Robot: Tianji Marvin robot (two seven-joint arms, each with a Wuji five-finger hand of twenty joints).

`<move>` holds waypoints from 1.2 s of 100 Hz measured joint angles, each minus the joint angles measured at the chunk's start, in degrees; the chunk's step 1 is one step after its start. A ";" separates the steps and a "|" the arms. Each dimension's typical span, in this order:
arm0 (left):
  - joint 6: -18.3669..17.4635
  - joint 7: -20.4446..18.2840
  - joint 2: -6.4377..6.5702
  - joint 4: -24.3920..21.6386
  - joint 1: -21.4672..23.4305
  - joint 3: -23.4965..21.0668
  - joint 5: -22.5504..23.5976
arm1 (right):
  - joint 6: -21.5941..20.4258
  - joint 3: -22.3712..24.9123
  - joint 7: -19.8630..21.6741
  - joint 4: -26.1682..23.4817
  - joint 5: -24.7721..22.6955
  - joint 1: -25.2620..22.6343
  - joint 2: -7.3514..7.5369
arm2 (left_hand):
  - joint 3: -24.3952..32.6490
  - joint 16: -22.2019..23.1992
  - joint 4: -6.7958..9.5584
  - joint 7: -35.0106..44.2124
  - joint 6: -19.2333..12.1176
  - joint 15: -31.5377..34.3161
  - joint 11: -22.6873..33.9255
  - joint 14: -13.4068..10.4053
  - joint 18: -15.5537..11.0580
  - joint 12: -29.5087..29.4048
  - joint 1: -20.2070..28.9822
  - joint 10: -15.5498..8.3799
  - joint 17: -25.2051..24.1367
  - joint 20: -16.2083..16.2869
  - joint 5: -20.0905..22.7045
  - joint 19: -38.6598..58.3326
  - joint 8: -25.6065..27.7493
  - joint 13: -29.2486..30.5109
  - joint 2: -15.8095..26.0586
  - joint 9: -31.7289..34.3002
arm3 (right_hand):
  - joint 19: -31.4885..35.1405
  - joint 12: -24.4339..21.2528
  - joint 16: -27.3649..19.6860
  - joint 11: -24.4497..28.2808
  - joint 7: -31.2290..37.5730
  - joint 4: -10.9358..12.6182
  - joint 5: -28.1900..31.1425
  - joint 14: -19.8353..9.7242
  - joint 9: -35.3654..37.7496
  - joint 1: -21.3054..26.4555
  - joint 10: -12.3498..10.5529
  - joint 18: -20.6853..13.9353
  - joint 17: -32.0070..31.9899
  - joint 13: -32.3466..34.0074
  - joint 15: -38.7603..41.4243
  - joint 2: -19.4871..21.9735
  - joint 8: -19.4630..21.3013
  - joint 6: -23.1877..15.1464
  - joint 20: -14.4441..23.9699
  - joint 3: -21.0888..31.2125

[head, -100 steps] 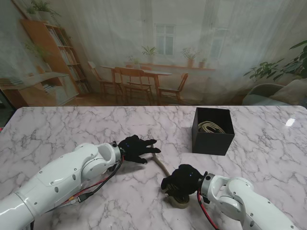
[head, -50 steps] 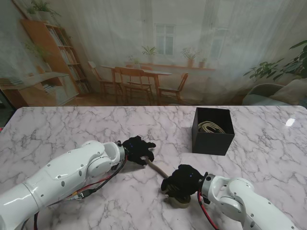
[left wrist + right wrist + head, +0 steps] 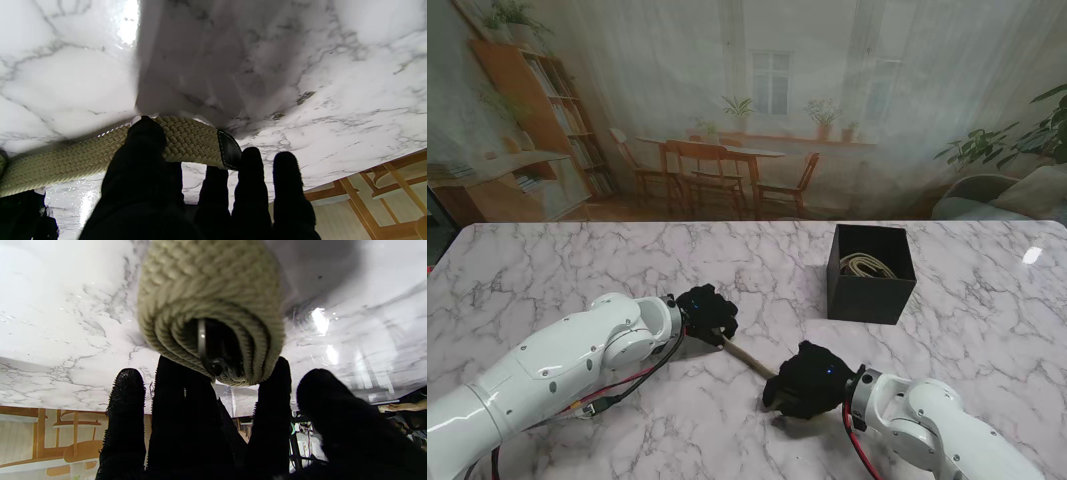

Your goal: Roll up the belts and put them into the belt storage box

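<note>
While the marble table [image 3: 547, 270] offers wide bare room on every side, the black belt storage box [image 3: 871, 273] is set well apart from both hands, farther from me and to the right, and a pale coiled belt [image 3: 867, 265] is already seen inside it. Between the hands a woven beige belt [image 3: 747, 355] is stretched; its rolled end [image 3: 213, 306] is gripped by the closed fingers [image 3: 186, 400] of the right hand [image 3: 807, 378], and its leather-tipped tail [image 3: 228, 150] is pinched under the thumb of the left hand [image 3: 707, 312].

It is judged that the coil could spring loose if the right grip is eased, since the braid looks springy and the buckle [image 3: 201, 340] at the core gives little purchase. The tail could also be pulled from the left thumb if tension is raised, and the roll would be slackened. The near table edge, close to the right forearm, should be minded.
</note>
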 measured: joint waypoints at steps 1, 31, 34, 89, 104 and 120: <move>0.01 -0.02 0.01 0.00 -0.03 0.05 0.00 | 0.00 0.04 -0.16 0.00 0.02 -0.07 -0.01 | 0.00 0.00 0.00 0.04 0.04 0.00 0.00 0.01 0.00 0.00 0.00 0.00 0.00 0.00 0.00 0.00 0.04 0.00 0.00 0.00 | 0.00 0.05 0.00 0.06 0.16 -0.21 0.00 -0.03 -0.53 0.00 -0.09 0.00 -0.37 -0.36 0.01 -0.29 0.00 -0.20 0.04 0.13; 0.08 -0.42 0.07 0.02 -0.46 0.54 -0.23 | 1.27 1.33 -0.63 -0.86 -0.39 -1.96 -0.27 | 0.02 0.01 0.00 0.69 0.56 0.00 -0.05 0.21 0.00 0.03 0.04 0.00 0.00 0.00 0.01 0.00 0.18 0.01 -0.03 0.01 | -5.64 0.21 -4.00 0.57 -0.94 -0.34 -1.87 1.67 -14.31 0.04 -2.82 3.50 -9.34 -12.89 -3.09 -4.54 -0.01 -3.83 0.79 4.90; 0.08 -0.42 0.07 0.03 -0.46 0.54 -0.23 | 1.27 1.43 1.01 -1.18 0.28 -2.06 -0.27 | 0.02 0.01 0.00 0.72 0.56 0.00 -0.06 0.21 0.00 0.04 0.04 0.00 0.00 0.00 0.01 0.00 0.18 0.01 -0.03 0.01 | -6.70 0.01 -5.27 -0.07 -1.09 -0.34 -1.87 2.55 -15.80 0.08 -2.62 3.70 -9.79 -13.79 -4.75 -4.57 -0.01 -4.37 0.51 5.58; 0.15 -0.53 0.21 0.06 -0.32 0.21 -0.05 | 0.16 2.95 1.53 -2.27 5.73 -3.48 -0.78 | 0.02 0.03 0.00 1.34 1.11 0.00 -0.09 0.22 0.00 0.62 0.04 0.00 0.00 0.00 0.04 0.00 0.21 0.03 -0.05 0.72 | -16.37 -3.93 -11.07 -7.42 -4.21 0.01 -10.02 4.79 -29.11 0.65 -1.54 8.01 -13.04 -20.68 -11.86 -5.95 -0.06 -5.91 -9.04 8.42; 0.16 -0.58 0.21 0.07 -0.36 0.26 -0.07 | -0.25 5.35 -5.38 -3.47 2.62 -5.56 -1.54 | 0.03 0.04 0.00 1.39 1.14 0.00 -0.09 0.22 0.00 0.65 0.05 0.00 0.00 0.00 0.04 0.00 0.22 0.03 -0.05 0.72 | -14.56 -2.83 -11.05 -4.55 -5.24 0.11 -12.18 3.17 -29.01 -3.89 -1.54 7.79 -12.95 -19.93 -11.86 -5.93 -0.76 9.63 -9.09 4.41; -0.05 -1.01 0.23 -0.23 0.35 -1.03 0.74 | 2.73 8.29 -2.94 -7.27 0.19 -8.40 -1.59 | 0.03 0.04 0.00 0.42 1.15 0.00 -0.09 0.12 0.00 0.65 0.05 0.00 0.00 0.00 0.66 0.00 -0.62 0.03 -0.05 0.73 | -13.75 -1.91 -11.04 -2.51 -7.52 0.11 -14.18 2.73 -28.99 -6.09 -0.99 6.85 -12.85 -19.91 -11.85 -8.25 -1.31 21.64 -9.04 -3.39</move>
